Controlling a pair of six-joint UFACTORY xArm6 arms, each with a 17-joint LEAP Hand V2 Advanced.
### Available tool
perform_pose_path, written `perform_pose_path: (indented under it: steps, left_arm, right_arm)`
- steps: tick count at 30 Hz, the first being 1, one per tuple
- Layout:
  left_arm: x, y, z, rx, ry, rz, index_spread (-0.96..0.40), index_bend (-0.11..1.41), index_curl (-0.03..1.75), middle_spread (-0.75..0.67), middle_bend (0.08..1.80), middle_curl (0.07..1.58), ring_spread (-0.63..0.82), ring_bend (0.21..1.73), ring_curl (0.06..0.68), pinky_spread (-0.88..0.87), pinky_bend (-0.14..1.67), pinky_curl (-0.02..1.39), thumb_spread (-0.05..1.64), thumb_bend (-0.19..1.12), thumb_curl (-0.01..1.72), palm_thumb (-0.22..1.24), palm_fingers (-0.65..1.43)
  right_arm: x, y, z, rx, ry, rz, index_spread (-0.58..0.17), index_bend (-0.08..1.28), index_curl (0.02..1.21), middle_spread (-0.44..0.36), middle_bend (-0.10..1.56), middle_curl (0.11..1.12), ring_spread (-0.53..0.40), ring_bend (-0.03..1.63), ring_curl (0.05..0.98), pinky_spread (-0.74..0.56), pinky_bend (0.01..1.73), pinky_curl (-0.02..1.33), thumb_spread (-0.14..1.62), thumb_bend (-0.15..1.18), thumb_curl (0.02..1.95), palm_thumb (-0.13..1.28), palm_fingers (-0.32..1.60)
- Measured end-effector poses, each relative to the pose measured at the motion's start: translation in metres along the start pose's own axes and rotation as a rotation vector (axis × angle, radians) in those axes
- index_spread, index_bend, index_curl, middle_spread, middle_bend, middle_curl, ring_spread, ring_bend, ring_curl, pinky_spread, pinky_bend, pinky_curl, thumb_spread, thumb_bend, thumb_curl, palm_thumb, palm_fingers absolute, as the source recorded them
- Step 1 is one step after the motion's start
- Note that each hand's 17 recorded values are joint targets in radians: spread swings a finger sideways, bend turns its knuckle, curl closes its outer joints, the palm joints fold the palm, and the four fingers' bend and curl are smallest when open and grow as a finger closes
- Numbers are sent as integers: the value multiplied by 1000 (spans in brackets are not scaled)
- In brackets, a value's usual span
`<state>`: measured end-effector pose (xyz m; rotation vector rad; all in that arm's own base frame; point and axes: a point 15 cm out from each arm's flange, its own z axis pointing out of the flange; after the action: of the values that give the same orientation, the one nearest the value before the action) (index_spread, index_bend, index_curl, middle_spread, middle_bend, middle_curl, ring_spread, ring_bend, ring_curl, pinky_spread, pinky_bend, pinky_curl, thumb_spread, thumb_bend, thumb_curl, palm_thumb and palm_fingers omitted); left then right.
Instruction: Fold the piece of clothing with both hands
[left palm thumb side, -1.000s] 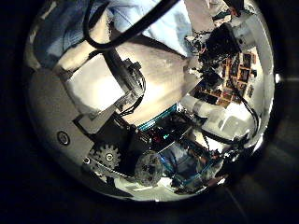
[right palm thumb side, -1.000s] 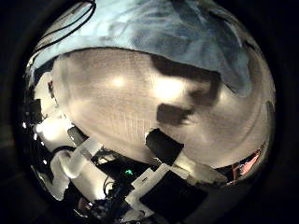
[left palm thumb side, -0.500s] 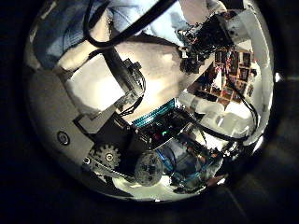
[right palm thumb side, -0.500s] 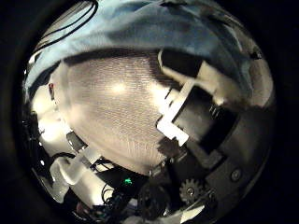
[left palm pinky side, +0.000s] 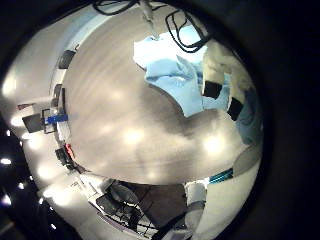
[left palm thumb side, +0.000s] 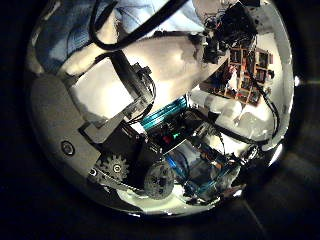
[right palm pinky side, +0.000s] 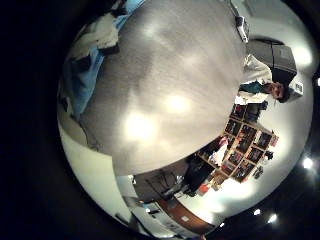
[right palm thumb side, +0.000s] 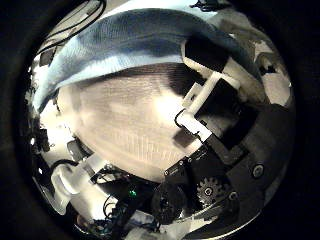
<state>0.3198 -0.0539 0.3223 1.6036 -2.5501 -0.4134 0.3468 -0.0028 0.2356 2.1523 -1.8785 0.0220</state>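
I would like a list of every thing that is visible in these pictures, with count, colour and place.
piece of clothing: one, light blue, lying on the table, beside both hands.
table: one, pale surface, under the clothing; most of it bare.
left hand: one, black and white, its fingers over the clothing's edge; open or shut cannot be told.
right hand: one, black and white, fingers reaching onto the clothing; grasp cannot be told.

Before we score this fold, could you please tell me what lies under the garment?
The light blue garment lies on the pale table, which shows bare around it. Whatever sits beneath the cloth itself is covered and cannot be seen.
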Motion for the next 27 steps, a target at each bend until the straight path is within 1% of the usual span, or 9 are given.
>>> perform_pose_path:
  steps: [2,5,7,9,12,15,18,23,27]
  left_arm:
    - [2,13,0,-33,9,18,-757,566,1276,-540,1034,1020,-448,1318,497,-720,845,593,1067,-13,690,768,1115]
    - [0,25,-7,-55,20,25,-758,563,1278,-539,1035,1019,-447,1317,496,-721,841,596,1067,-12,689,768,1116]
    - [-2,30,-13,-59,24,24,-759,562,1279,-538,1035,1019,-447,1316,496,-722,839,598,1066,-13,689,766,1116]
    - [-4,33,-23,-52,24,21,-760,561,1281,-538,1036,1019,-447,1317,496,-722,832,598,1064,-16,687,759,1114]
    - [-9,27,-31,-33,23,9,-761,557,1280,-537,1036,1018,-454,1317,496,-723,825,601,1063,-14,686,756,1115]
    - [-16,11,-29,-41,27,-7,-762,555,1280,-536,1037,1018,-457,1318,495,-722,815,604,1063,-13,686,755,1114]
    - [-24,-13,-21,-58,29,-26,-763,555,1281,-535,1039,1017,-454,1313,495,-722,811,607,1062,-13,686,755,1112]
    - [-41,-64,1,-81,34,-65,-764,549,1287,-537,1048,1019,-453,1309,498,-717,763,613,1074,-14,675,761,1066]
    - [-56,-101,18,-84,37,-83,-761,540,1295,-535,1040,1021,-456,1302,500,-710,708,622,1068,-30,648,719,1025]
  right_arm:
    - [2,14,-6,-22,1,-2,-352,987,855,-182,1212,848,-243,1369,642,-217,1481,436,1145,21,566,985,1075]
    - [6,32,-22,-33,2,-5,-343,1003,874,-175,1227,856,-241,1375,663,-204,1484,459,1148,5,582,989,1057]
    - [9,36,-37,-4,1,-2,-338,1007,883,-171,1233,860,-241,1375,675,-197,1485,475,1145,-6,593,985,1052]
    - [12,32,-59,49,1,5,-333,1010,891,-166,1241,861,-240,1372,685,-192,1480,487,1145,-9,602,985,1053]
    - [13,22,-84,104,0,12,-327,1013,899,-162,1248,861,-240,1365,699,-187,1472,506,1141,-7,619,993,1051]
    - [12,0,-92,113,-1,16,-322,1017,905,-158,1251,860,-240,1360,712,-184,1462,523,1130,-10,632,998,1052]
    - [7,-31,-92,94,0,9,-317,1015,909,-156,1255,861,-239,1363,724,-184,1451,541,1126,-10,644,993,1054]
    - [-12,-86,-74,37,12,-12,-315,1009,916,-157,1255,860,-238,1361,742,-187,1437,572,1134,-17,657,969,1039]
    - [-23,-122,-60,9,17,-19,-316,1005,925,-160,1252,861,-239,1357,756,-190,1424,598,1155,-18,647,923,1009]
